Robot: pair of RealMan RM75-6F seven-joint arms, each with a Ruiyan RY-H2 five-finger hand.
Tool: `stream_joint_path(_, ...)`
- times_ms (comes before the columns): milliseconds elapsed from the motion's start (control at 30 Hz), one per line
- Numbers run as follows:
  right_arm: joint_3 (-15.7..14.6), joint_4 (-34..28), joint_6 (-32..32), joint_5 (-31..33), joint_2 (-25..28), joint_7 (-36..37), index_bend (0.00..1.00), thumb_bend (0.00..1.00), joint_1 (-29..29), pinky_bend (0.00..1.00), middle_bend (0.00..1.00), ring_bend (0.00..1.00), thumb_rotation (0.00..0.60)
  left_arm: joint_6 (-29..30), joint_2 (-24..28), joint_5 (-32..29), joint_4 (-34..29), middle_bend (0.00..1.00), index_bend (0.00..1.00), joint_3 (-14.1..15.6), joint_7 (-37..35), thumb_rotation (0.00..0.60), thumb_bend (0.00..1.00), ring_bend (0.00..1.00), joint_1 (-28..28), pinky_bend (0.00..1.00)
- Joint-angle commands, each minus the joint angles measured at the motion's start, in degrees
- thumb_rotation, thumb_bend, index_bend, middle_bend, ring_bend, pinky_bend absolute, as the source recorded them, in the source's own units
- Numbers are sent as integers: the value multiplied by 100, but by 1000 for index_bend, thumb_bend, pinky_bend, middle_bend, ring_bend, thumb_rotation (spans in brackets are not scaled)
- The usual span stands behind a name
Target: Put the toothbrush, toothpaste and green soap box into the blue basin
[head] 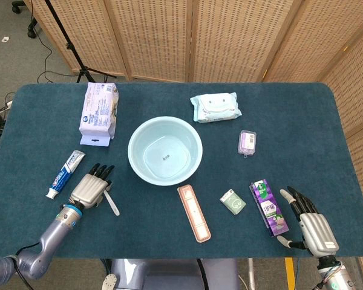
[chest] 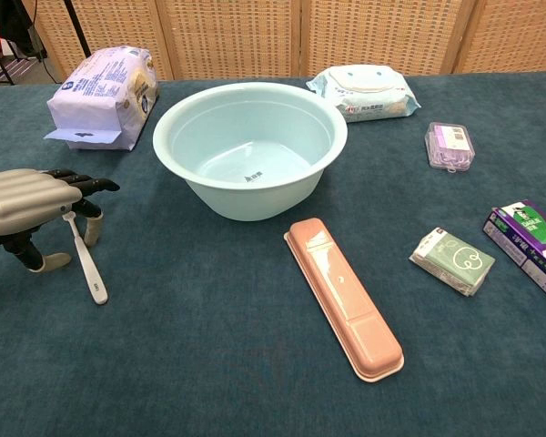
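Note:
The white toothbrush (head: 112,203) lies flat on the blue cloth, left of the light blue basin (head: 137,131). My left hand (head: 91,189) hovers over its head end with fingers spread; in the chest view the left hand (chest: 27,201) has its thumb down beside the toothbrush (chest: 85,263), which still rests on the table. The toothpaste (head: 65,174) lies just left of that hand. The green soap box (head: 233,202) sits right of the pink case, also seen as the soap box (chest: 452,260). My right hand (head: 309,225) hovers open at the front right, apart from everything. The basin (chest: 177,111) holds nothing.
A pink toothbrush case (head: 193,212) lies in front of the basin. A purple carton (head: 268,206) sits between the soap box and my right hand. A tissue pack (head: 98,110), a wipes pack (head: 215,107) and a small purple box (head: 247,142) lie further back.

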Motion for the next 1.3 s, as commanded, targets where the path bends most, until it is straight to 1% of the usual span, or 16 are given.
stream_joint_path(33,-4,0,3,-10,-2,2,53,53,-1,81,0,0,600,33,-49,61,60,0,526,24,-25,600,396,0,26,0)
stream_joint_path(233,-1,7,14,-19,-10,5,53,53,-4,81,0,0,600,124,-99,185,132,0,612,31,-84,600,427,0,67,0)
stream_joint_path(467,4,14,37,-34,-19,10,53,53,-10,81,0,0,600,176,-132,252,201,0,672,23,-119,600,445,0,108,0)
stream_joint_path(667,6,13,42,-37,-21,13,53,53,-11,81,0,0,600,249,-111,324,167,0,687,-30,-191,600,463,0,129,0)
stream_joint_path(800,9,8,40,-22,-23,4,53,53,-14,81,0,0,600,406,-64,509,87,0,704,-91,-336,600,464,0,145,0)
stream_joint_path(900,11,-1,37,-12,-26,-4,53,53,-14,81,0,0,600,483,-1,585,-2,0,712,-157,-431,600,463,0,143,0)
stream_joint_path(1067,16,-9,42,-4,-33,-21,53,53,-17,81,0,0,600,650,211,681,-324,0,723,-328,-532,600,462,0,123,0)
stream_joint_path(1133,16,-9,44,-9,-39,-16,53,53,-17,81,0,0,600,765,309,699,-494,0,725,-434,-489,600,461,0,109,0)
stream_joint_path(1300,0,-7,21,-25,-49,-12,53,53,-10,81,0,0,600,840,545,629,-905,0,730,-694,-337,600,461,0,-2,0)
